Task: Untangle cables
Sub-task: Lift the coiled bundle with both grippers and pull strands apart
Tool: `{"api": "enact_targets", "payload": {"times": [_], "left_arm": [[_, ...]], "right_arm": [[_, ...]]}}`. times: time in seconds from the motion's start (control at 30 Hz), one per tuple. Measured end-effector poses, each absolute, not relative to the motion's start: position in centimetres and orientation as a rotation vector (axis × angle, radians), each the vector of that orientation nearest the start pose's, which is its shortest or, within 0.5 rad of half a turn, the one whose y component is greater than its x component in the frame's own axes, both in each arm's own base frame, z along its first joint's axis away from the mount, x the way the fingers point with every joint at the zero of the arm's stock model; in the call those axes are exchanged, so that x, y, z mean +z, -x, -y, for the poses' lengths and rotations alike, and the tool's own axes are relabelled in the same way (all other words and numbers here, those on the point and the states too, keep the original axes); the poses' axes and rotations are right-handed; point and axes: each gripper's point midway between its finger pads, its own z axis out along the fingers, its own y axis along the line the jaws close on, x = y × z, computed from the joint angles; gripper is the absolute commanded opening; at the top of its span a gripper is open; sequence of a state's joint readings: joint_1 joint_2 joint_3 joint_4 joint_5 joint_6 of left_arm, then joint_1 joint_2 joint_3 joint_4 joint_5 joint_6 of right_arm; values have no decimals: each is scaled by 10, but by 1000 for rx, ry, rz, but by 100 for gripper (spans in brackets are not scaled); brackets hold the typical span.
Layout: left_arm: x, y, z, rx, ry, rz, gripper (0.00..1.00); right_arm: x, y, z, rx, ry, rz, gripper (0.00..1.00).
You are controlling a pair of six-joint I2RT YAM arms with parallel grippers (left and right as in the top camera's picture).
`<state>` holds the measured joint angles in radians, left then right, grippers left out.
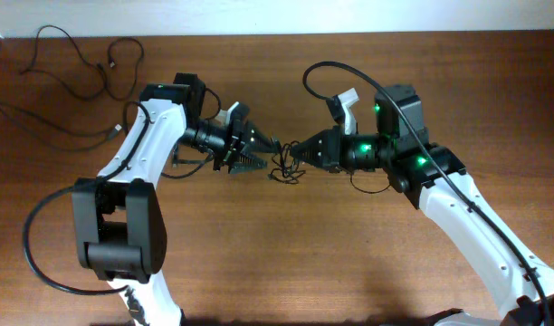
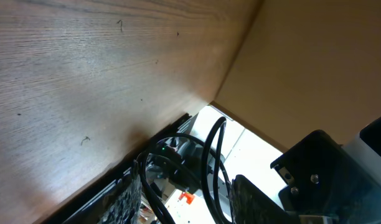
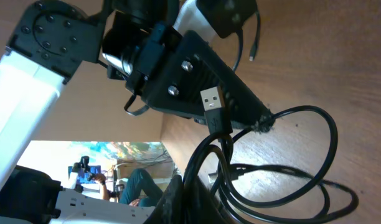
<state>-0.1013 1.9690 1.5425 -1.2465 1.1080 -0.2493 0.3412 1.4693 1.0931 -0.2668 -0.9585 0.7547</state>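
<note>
cables (image 1: 282, 168) knotted at frame centre — right gripper (image 1: 296, 150) pinching strand, left gripper (image 1: 264, 152) parted around loops; advise slow outward pull — avoid tightening.

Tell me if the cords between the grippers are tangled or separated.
Tangled: the cords sit as one clump, loops crossing in the right wrist view.
</note>
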Motion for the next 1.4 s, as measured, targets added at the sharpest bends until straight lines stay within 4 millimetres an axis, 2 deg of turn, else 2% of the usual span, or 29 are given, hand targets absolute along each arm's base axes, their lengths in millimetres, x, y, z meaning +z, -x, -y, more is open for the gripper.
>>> {"api": "enact_targets", "payload": {"times": [0.07, 0.13, 0.23, 0.3, 0.33, 0.57, 0.6, 0.67, 0.7, 0.73, 0.8, 0.87, 0.9, 0.97, 1.07, 1.17, 1.2, 1.3, 1.4], "left_arm": [[160, -335, 193, -1758, 292, -2917, 44], [161, -333, 197, -1770, 281, -2920, 44], [164, -333, 199, -1800, 280, -2906, 33], [165, -333, 199, -1810, 280, -2901, 16], [166, -333, 200, -1814, 276, -2898, 2], [165, -333, 199, -1802, 280, -2904, 0], [161, -333, 197, -1770, 278, -2920, 0], [157, -334, 195, -1722, 265, -2933, 0], [150, -341, 193, -1654, 231, -2929, 0], [143, -344, 188, -1580, 242, -2951, 0], [121, -351, 169, -1333, 360, -3040, 0], [97, -355, 139, -996, 522, -3123, 0], [90, -356, 127, -878, 576, -3138, 0], [86, -357, 120, -807, 610, -3143, 0], [91, -356, 128, -890, 603, -3135, 0], [108, -354, 150, -1161, 548, -3093, 0], [120, -353, 162, -1314, 526, -3055, 0], [140, -352, 178, -1550, 511, -2984, 0], [153, -351, 186, -1698, 498, -2929, 0]], "right_arm": [[241, -314, -261, 1632, 118, -2373, 4], [241, -314, -261, 1633, 116, -2374, 4], [241, -309, -267, 1641, 138, -2380, 4], [240, -307, -271, 1638, 150, -2384, 4], [240, -307, -271, 1633, 148, -2385, 4], [236, -310, -269, 1598, 126, -2393, 4], [235, -311, -268, 1586, 121, -2396, 8], [231, -312, -267, 1561, 113, -2407, 31], [226, -312, -264, 1525, 116, -2422, 40], [221, -311, -262, 1494, 117, -2441, 41], [198, -308, -250, 1363, 72, -2537, 41], [174, -306, -233, 1200, -16, -2643, 40], [158, -304, -218, 1069, -76, -2707, 40], [151, -307, -206, 976, -115, -2726, 41], [151, -310, -205, 964, -111, -2716, 44], [151, -303, -217, 971, -51, -2721, 50], [151, -300, -220, 975, -35, -2724, 50], [145, -297, -226, 927, -21, -2741, 50], [132, -302, -228, 886, -43, -2763, 50]]}}
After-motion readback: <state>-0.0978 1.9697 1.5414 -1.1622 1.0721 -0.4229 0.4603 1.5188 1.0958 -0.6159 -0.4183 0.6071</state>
